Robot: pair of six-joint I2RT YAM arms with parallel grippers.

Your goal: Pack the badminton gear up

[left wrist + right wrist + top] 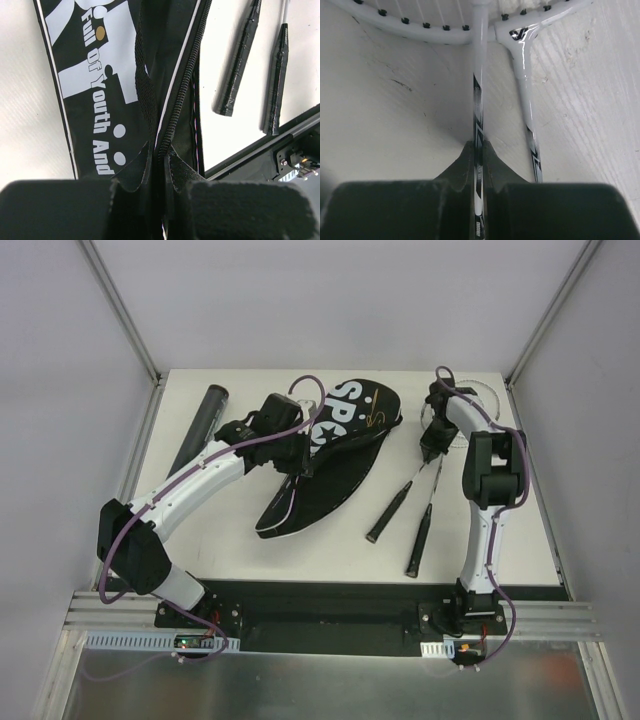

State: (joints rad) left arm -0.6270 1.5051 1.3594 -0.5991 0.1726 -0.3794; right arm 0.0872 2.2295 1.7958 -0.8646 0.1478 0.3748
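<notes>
- The worktop (pixel 320 555) is a white board, closed in by pale grey walls (pixel 60 390) with metal frame posts (pixel 120 310) at the far corners.
- A dark rail (pixel 330 605) runs along the near edge and carries both arm bases.
- The black bag (pixel 345 460), lettered in white, lies slantwise in the middle of the worktop, its zip edge standing open.
- The long black tube (pixel 200 425) lies at the far left, apart from the bag.
- The two rackets (pixel 392 512) lie side by side to the right of the bag, black handles towards the near edge and heads at the far right.
- The left fingers (pixel 135 170) are pressed together on the bag's zip edge, pinching the black cloth between them.
- The right fingers (pixel 455 172) are clamped on the thin silver shaft of one racket (pixel 479 110), just below its white head.
- The other racket (pixel 522 85) lies just beside the gripped one, its shaft clear of the fingers.
</notes>
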